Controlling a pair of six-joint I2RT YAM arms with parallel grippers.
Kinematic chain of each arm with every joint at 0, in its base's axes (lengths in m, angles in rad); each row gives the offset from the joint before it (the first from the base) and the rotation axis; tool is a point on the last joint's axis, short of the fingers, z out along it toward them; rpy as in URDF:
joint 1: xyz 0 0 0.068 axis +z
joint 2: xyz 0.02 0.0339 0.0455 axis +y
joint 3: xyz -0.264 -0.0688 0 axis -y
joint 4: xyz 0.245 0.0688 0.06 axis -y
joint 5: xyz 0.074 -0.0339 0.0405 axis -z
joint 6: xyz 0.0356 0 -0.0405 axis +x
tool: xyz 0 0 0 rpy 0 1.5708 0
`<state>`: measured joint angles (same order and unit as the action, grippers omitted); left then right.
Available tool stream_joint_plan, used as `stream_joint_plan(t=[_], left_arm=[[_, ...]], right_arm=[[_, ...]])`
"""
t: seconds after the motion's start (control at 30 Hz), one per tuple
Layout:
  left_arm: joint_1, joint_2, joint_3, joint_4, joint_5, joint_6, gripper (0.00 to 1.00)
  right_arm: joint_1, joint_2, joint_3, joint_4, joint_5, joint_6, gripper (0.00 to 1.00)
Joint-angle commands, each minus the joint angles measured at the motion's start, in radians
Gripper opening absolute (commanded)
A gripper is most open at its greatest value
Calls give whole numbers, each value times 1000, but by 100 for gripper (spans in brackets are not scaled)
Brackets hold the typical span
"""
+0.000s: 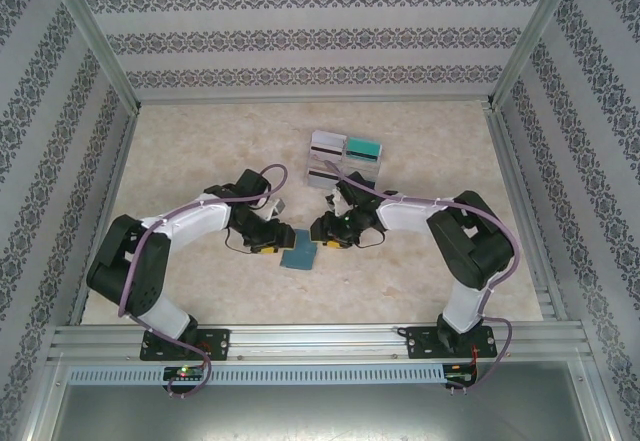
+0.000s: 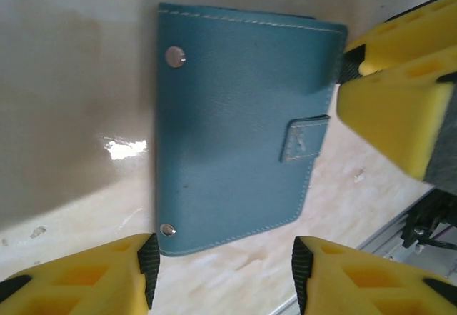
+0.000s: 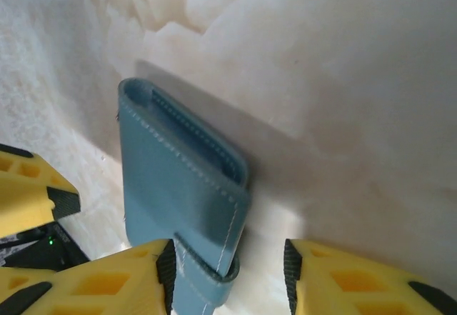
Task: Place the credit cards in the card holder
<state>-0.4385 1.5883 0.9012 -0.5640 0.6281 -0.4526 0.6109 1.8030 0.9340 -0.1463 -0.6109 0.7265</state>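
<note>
— Toward the near middle of the table (image 1: 200, 141), what is recorded of the card holder (image 1: 298, 255)?
— It is seen lying flat and folded shut. A strap tab (image 2: 305, 138) is wrapped over one long edge, and two metal studs (image 2: 175, 56) are set along the opposite side. The credit cards (image 1: 363, 148) are laid out well apart from it, farther back.
— And the left gripper (image 2: 223, 276)?
— Its fingers (image 2: 86, 279) are set apart; the holder's short edge lies just beside the tips, and nothing is clamped.
— The right gripper (image 3: 228, 276)?
— Its fingers (image 3: 100, 283) are parted around the strap end of the holder. One pad appears to be touched by it; the other stands clear.
— Any writing?
— Print on the cards is too small to be read.
</note>
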Motion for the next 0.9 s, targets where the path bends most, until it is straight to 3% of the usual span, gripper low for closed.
stream_joint_plan(t=[0.0, 0.07, 0.27, 0.43, 0.63, 0.73, 0.87], left_arm=[[-9, 19, -25, 76, 9, -40, 53], [-8, 21, -41, 115, 18, -61, 52], [2, -35, -51, 126, -24, -77, 52], [54, -110, -38, 106, -56, -75, 52], [96, -201, 24, -24, -243, -57, 54], [147, -237, 9, -3, -250, -92, 54], [211, -255, -39, 55, -234, -146, 54]], right_arm=[[3, 44, 27, 67, -2, 12, 43], [9, 63, 37, 93, -9, 22, 40], [1, 57, 60, 125, -16, 17, 14], [-17, -22, 135, -3, 60, -117, 3], [21, -194, 259, -250, 496, -474, 0], [118, -237, 281, -281, 749, -675, 0], [251, -190, 258, -245, 943, -884, 1]])
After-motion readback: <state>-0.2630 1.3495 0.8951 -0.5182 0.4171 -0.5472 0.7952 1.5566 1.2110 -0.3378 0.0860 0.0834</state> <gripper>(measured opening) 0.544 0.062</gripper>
